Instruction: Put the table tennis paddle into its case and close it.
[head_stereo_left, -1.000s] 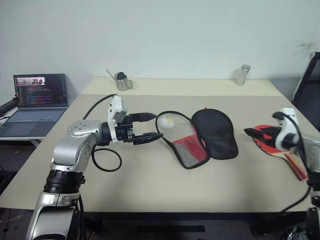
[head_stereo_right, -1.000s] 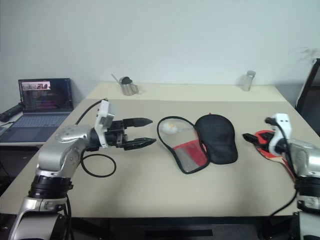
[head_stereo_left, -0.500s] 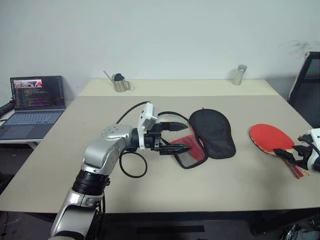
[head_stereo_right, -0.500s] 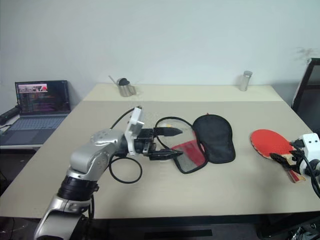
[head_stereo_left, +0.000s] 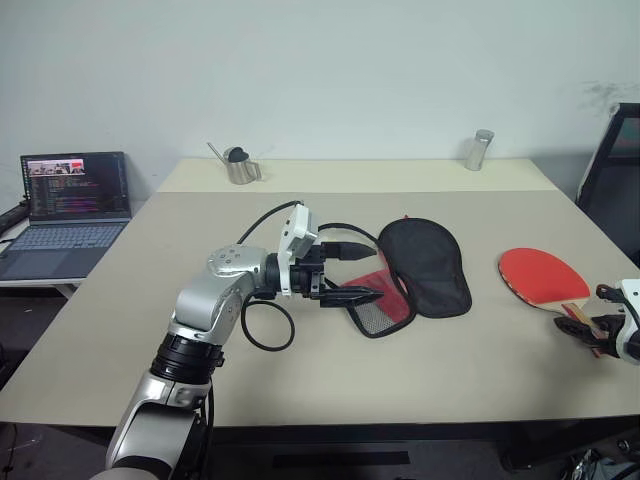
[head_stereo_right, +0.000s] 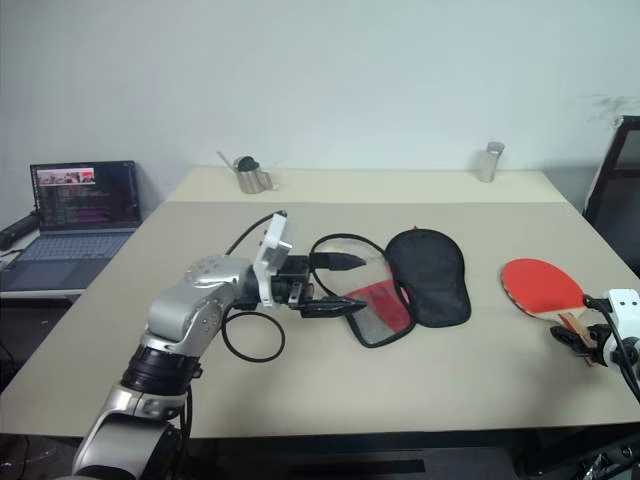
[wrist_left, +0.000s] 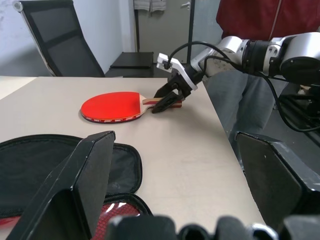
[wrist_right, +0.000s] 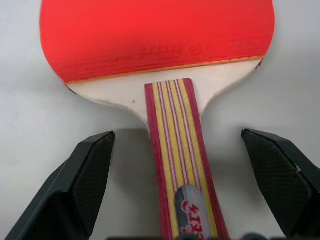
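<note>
I'm looking down on the worktop (head_stereo_left: 300, 370), a broad beige surface with everything laid out on it. The case (head_stereo_left: 425, 265) lies near the middle, unzipped and folded open: its black half flat on the far-right side, its red, mesh-covered half (head_stereo_left: 378, 300) nearer the left arm. A small white ball (head_stereo_right: 340, 258) sits inside the case's mesh-covered half, within its black rim.

The table tennis paddle (head_stereo_left: 542, 277) lies well apart from the case, over toward the right edge, red face up and handle (wrist_right: 177, 150) pointing back at me. It is not in the case, so by my reading the task has barely started: the pickup, the insertion and the zipping are all left.

My left tool (head_stereo_left: 352, 273) hangs level at the case's near end with its fingers spread, one above and one at the mesh flap; I can't tell whether the lower one touches it. My right tool (wrist_right: 177, 200) sits low at the paddle's handle, fingers spread wide to either side of it and not pinching it yet.
</note>
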